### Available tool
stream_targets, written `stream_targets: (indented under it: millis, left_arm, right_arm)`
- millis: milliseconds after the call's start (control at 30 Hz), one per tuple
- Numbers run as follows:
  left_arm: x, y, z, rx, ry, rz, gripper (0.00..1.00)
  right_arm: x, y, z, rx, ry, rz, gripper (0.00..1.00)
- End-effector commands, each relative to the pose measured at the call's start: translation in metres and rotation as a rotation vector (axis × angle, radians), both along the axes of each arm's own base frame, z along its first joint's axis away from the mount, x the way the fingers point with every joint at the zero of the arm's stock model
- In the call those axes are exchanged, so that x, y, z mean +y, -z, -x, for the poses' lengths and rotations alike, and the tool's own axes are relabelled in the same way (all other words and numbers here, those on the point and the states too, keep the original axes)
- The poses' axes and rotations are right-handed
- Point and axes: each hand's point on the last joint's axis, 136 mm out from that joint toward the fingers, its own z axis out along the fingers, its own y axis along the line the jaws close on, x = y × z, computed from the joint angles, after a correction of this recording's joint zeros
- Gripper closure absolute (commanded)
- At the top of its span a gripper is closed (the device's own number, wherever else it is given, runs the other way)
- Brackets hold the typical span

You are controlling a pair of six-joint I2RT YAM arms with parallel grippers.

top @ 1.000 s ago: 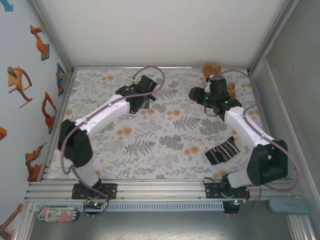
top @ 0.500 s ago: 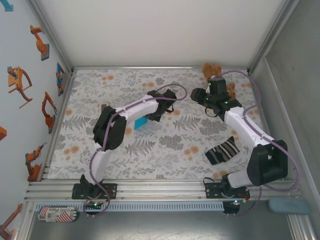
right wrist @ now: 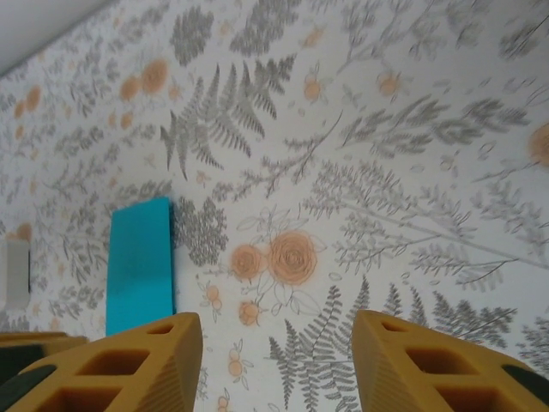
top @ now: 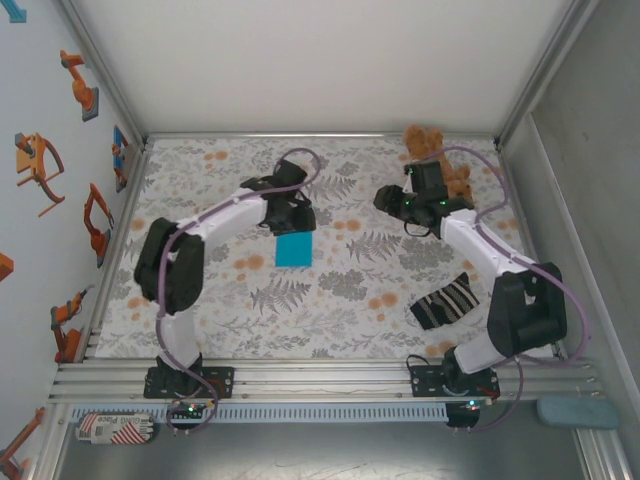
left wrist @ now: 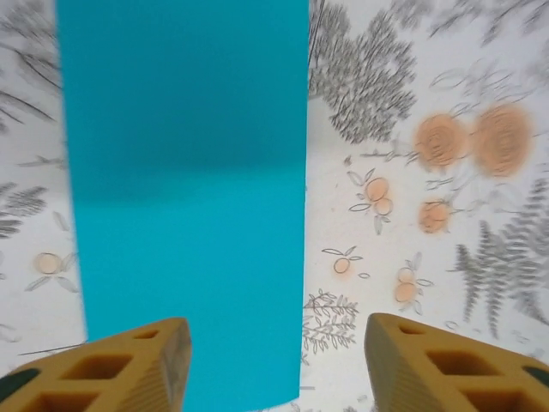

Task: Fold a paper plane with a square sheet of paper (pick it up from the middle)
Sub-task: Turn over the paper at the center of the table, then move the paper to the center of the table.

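While left tool (left wrist: 276, 333) gapes, cyan paper (left wrist: 184, 189) flat beneath

A brown teddy bear (top: 420, 136) sat at the far right edge of the floral-printed table cover (top: 330, 290). A dark striped cloth (top: 445, 301) lay crumpled near the right front, well apart from the bear. Orange robot-arm stickers (top: 40, 165) lined the left wall. A grey-blue pad (top: 577, 411) lay beyond the aluminium front rail (top: 320, 380).

Robot lab: aluminium-framed enclosure (top: 320, 378)
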Motion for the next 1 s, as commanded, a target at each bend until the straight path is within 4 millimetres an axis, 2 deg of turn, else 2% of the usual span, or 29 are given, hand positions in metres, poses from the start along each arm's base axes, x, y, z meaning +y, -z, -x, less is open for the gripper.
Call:
stream_targets:
  millis: [0, 67, 133, 233, 367, 433, 567, 667, 833, 967]
  left_arm:
    - [0.005, -0.026, -0.001, -0.038, -0.067, 0.138, 0.36]
    - [0.03, -0.028, -0.002, -0.063, -0.132, 0.111, 0.32]
    - [0.054, -0.029, -0.001, -0.081, -0.194, 0.083, 0.23]
    - [0.085, -0.028, 0.003, -0.106, -0.278, 0.059, 0.12]
    - [0.123, -0.02, 0.013, -0.134, -0.403, 0.03, 0.0]
    - [0.134, -0.017, 0.017, -0.14, -0.438, 0.031, 0.03]
    - [0.141, -0.012, 0.022, -0.128, -0.456, 0.041, 0.04]
    - [0.139, -0.011, 0.022, -0.121, -0.449, 0.053, 0.04]
    - [0.128, -0.007, 0.018, -0.098, -0.424, 0.094, 0.04]
    - [0.117, -0.004, 0.015, -0.081, -0.399, 0.136, 0.04]
  right_arm:
    - [0.048, 0.005, 0.008, 0.041, -0.136, -0.058, 0.56]
    - [0.081, 0.017, 0.017, 0.076, -0.221, -0.068, 0.62]
    - [0.114, 0.028, 0.027, 0.103, -0.306, -0.072, 0.67]
    - [0.156, 0.048, 0.039, 0.153, -0.39, -0.087, 0.7]
    - [0.187, 0.068, 0.038, 0.205, -0.408, -0.127, 0.72]
    - [0.198, 0.075, 0.038, 0.223, -0.426, -0.142, 0.72]
    - [0.207, 0.088, 0.038, 0.256, -0.447, -0.137, 0.74]
    - [0.207, 0.099, 0.037, 0.281, -0.445, -0.115, 0.75]
    - [0.198, 0.119, 0.039, 0.317, -0.445, -0.042, 0.75]
    - [0.18, 0.132, 0.042, 0.339, -0.456, 0.034, 0.74]
